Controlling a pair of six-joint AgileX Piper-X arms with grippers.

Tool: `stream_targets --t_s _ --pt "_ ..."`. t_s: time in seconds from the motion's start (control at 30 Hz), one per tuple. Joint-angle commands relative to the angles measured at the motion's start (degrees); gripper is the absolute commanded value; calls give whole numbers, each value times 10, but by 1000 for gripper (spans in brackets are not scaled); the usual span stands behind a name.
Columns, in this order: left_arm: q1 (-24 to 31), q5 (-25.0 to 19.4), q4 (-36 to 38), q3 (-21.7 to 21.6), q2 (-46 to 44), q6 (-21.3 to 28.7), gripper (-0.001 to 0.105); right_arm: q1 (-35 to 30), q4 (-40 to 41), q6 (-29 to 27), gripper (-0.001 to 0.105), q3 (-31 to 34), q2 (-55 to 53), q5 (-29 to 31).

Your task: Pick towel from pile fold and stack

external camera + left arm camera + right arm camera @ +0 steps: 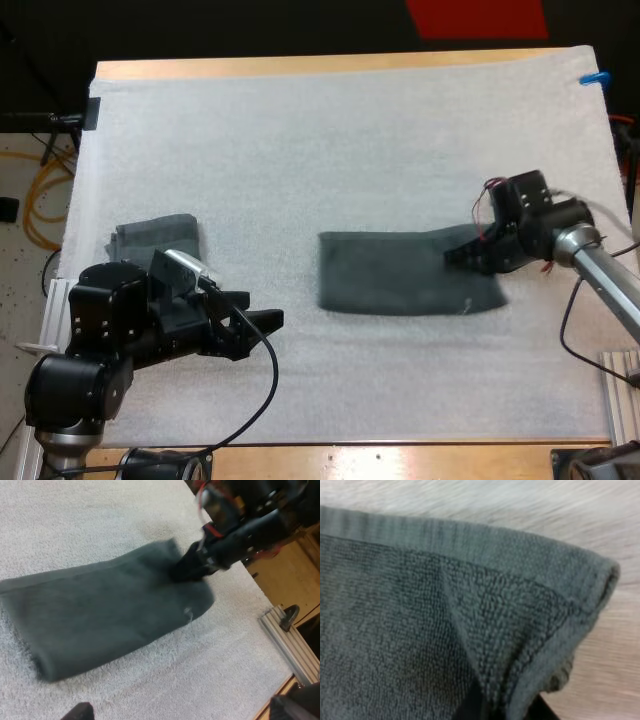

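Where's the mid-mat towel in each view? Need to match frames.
High: towel lies flat on the mat, right of centre, with the right gripper at its right end.
Left wrist: towel lies across the mat, with the right gripper at its far corner.
Right wrist: towel's hemmed corner is close up, pinched between that gripper's fingers.
Shared landmark: the right gripper on that corner.

Two dark grey-green towels: one middle towel (400, 272) lying at the centre of the mat, and one left towel (155, 235), folded, at the left side. One white mat (350, 140) on one wooden table (300, 66). Two grippers: one left gripper (258, 312) at the near left, one right gripper (453, 256) at the right
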Motion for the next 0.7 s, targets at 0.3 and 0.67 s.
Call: stream_targets --t_s 0.3,0.67 --pt "-1 4 -7 -4 -2 -4 66 1 94 12 1 -68 -32 87" --pt "-1 4 -7 -4 -2 -4 66 54 -7 212 1 -68 45 -153"
